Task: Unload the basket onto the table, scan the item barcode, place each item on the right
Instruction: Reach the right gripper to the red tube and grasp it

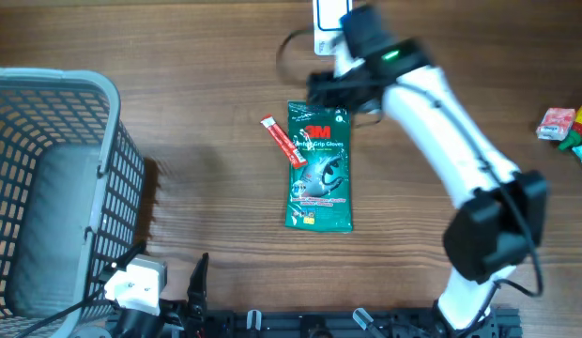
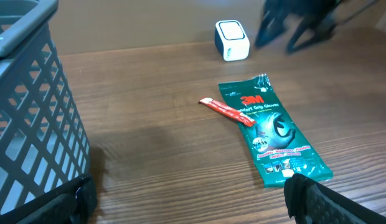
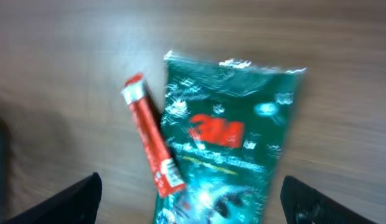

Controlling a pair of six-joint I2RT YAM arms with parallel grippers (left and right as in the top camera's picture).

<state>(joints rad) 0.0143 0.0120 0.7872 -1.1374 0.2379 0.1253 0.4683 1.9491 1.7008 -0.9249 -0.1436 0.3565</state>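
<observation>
Near edge, L side: the L gripper sits high over the table. Its 2 fingers are spread wide, w/ nothing btwn them. Just beside it on the L stands the big grey basket.

Mid table: the green glove pack lies flat, front side up, red "3M" showing. Its long way runs near to far. It is well apart from the L gripper, farther out & to the R.

A thin red stick lies slanted on the pack's L side. Its near end touches the pack's L edge.

The white R arm comes from the near R corner & reaches far across the table. The R gripper hangs over the far end of the pack. It is up in the air, not touching. Its view is blurry, but the fingers sit one on each side, spread wide, pinching nothing. The pack's far end & the red stick lie below, btwn them.

Far edge: the small white scanner sits just past the R gripper, a bit L of it. It is apart from the pack's far end.

Far R edge: a little pink packet, well apart from the pack.
</observation>
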